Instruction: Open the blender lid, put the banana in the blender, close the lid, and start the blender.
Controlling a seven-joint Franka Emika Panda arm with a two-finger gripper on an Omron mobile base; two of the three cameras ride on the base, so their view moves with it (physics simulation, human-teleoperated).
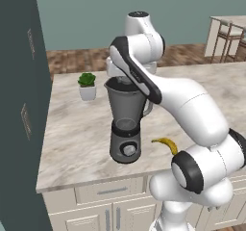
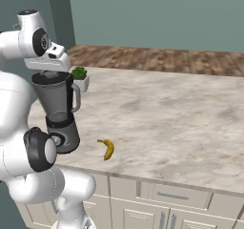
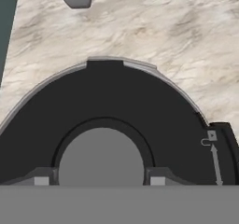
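Straddling the grey knob at the bottom of the hand view, the gripper is holding the blender lid, atop the blender at centre-left. Lower right of it, the banana is lying on the counter.

No words, brand names or numbers can be read in any of the views. The only sign is on the blender lid: near its rim, a small light grey square with a little hook beside it, and below it a thin light grey arrow that points up to the square.
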